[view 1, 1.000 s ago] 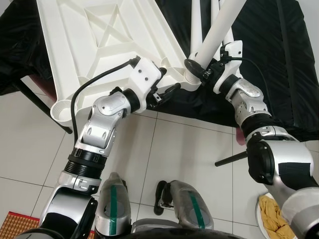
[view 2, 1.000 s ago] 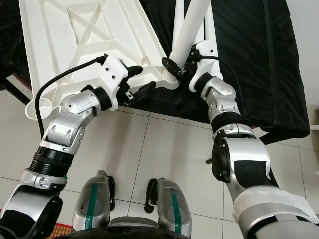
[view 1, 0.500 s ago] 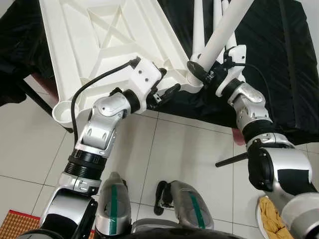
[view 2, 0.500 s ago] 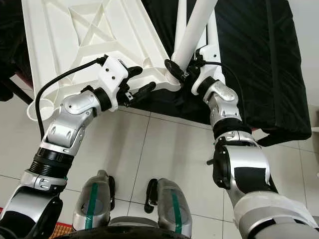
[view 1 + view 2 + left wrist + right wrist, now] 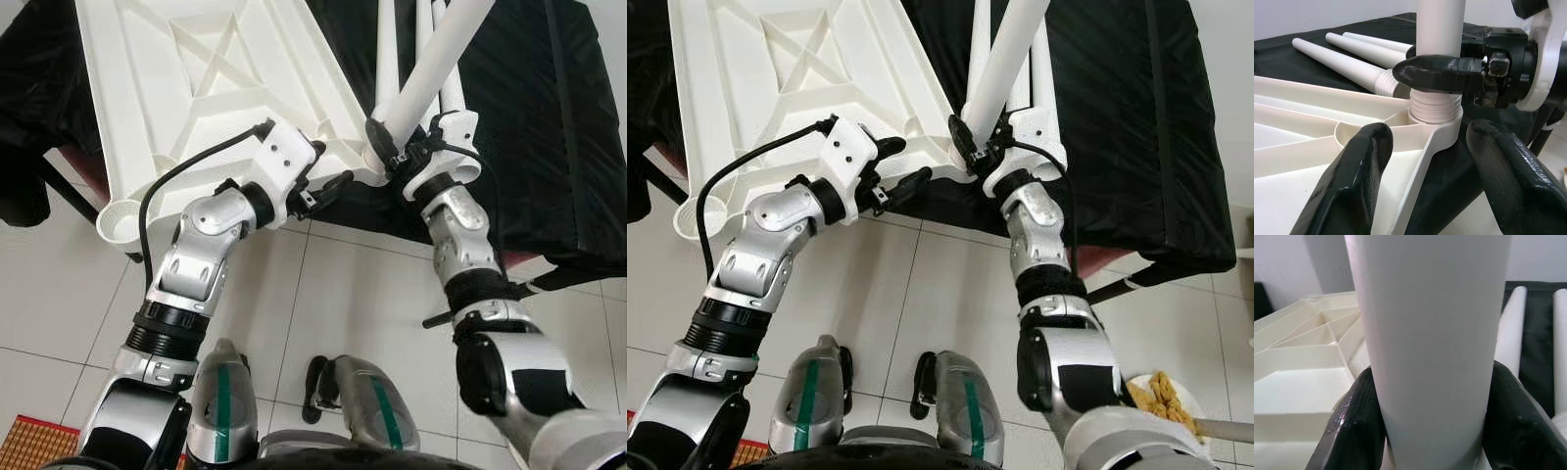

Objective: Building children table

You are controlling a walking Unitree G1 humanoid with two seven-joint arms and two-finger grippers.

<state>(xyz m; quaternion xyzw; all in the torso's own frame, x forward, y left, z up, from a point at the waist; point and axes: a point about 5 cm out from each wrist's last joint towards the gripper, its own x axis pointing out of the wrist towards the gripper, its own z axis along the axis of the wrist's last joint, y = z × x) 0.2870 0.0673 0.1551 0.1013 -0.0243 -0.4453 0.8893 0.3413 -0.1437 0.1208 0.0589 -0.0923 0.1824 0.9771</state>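
Note:
The white tabletop (image 5: 196,88) lies upside down on a black-covered surface. A white leg (image 5: 431,69) stands tilted in its near corner socket (image 5: 1435,110), threads showing above the rim. My right gripper (image 5: 384,152) is shut on the leg just above the socket; its fingers (image 5: 1356,421) hug the leg (image 5: 1430,333). My left gripper (image 5: 328,186) is open, its two fingers (image 5: 1352,186) astride the tabletop's corner edge beside the socket, apart from it. Two or three more white legs (image 5: 1347,63) lie on the black cloth behind.
Black cloth (image 5: 549,127) covers the support under the tabletop. Another corner socket (image 5: 122,217) juts out at the left. A black rod (image 5: 460,313) pokes over the tiled floor. A basin with yellow cloth (image 5: 1161,392) sits at the lower right; my feet (image 5: 294,411) are below.
My right forearm has swung in to the left and its wrist has turned around the leg, still gripping it at the socket. The left gripper stays by the corner.

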